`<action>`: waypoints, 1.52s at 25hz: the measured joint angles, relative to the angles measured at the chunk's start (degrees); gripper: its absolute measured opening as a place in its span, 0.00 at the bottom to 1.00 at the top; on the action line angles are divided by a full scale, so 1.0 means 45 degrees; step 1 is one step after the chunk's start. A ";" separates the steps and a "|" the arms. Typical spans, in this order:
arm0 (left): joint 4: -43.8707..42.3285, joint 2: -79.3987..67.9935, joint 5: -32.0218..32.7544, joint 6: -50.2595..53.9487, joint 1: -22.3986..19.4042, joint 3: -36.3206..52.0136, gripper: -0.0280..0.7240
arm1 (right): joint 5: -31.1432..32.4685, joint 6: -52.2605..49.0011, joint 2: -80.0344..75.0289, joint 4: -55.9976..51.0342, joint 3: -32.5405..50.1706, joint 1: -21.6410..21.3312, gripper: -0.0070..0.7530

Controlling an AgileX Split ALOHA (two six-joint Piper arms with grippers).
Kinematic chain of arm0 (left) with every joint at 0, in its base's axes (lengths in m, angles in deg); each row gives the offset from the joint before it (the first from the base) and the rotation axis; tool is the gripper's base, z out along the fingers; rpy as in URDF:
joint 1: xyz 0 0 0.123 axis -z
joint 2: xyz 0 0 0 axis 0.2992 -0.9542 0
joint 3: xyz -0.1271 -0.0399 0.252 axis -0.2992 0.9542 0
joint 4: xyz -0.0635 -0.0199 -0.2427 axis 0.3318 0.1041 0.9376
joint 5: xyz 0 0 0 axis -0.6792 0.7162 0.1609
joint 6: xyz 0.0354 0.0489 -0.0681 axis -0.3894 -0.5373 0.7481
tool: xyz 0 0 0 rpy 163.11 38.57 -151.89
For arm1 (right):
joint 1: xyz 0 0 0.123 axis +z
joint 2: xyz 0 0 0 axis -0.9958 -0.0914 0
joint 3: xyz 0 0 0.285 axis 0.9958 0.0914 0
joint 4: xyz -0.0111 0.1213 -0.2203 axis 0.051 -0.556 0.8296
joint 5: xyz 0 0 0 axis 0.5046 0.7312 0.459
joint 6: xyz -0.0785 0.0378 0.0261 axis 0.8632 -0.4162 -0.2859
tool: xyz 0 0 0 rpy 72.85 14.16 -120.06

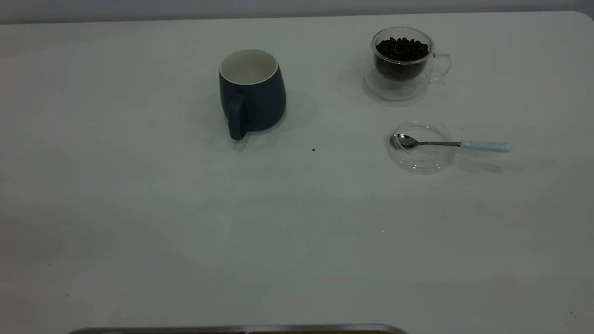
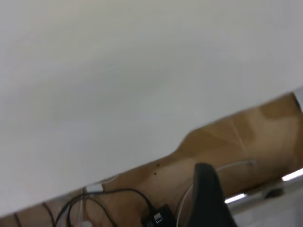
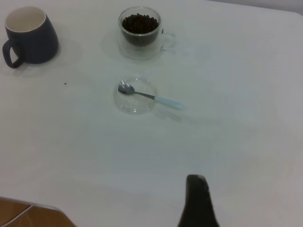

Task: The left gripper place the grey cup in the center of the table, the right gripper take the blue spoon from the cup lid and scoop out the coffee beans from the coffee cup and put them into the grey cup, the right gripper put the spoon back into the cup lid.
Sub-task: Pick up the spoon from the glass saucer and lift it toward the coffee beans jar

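White worktop (image 1: 139, 222), exterior view: dark navy-grey ceramic mug (image 1: 253, 93) stands upright toward the far edge; clear double-walled glass cup (image 1: 403, 62) of dark coffee beans (image 1: 402, 50) near the far right corner; pale-blue-handled metal teaspoon (image 1: 452, 144) rests its bowl in a shallow clear glass lid (image 1: 421, 147). Wrist views: one dark finger of the left gripper (image 2: 208, 198) and of the right gripper (image 3: 198, 201) shows; whether either pair of fingers is apart cannot be told.

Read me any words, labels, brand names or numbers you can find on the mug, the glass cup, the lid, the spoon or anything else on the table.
None: no text shows in any view.
The grey cup is plain.
The coffee cup and the cup lid are clear glass with no print.
The blue spoon shows no mark.
The table bears only tiny dark specks.
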 joint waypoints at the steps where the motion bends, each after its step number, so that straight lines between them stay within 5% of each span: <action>1: 0.0000 0.0000 0.0000 0.0000 -0.0649 0.0000 0.79 | 0.0000 0.0000 0.0000 0.0000 0.0000 0.0000 0.78; 6: 0.0000 0.0000 0.0000 0.0000 -0.3216 0.0004 0.79 | 0.0000 0.0000 0.0000 0.0000 0.0000 0.0000 0.78; 10: 0.0000 0.0000 0.0000 0.0000 -0.4177 0.0004 0.79 | 0.0000 0.0000 0.0000 0.0000 0.0000 0.0000 0.78; 22: 0.0000 0.3155 0.0077 0.0012 -0.4233 0.0017 0.79 | 0.0000 0.0000 0.0000 0.0000 0.0000 0.0000 0.78; 38: 0.0000 0.3259 0.0144 0.0082 -0.4073 0.0017 0.79 | 0.0000 0.0000 0.0000 0.0000 0.0000 0.0000 0.78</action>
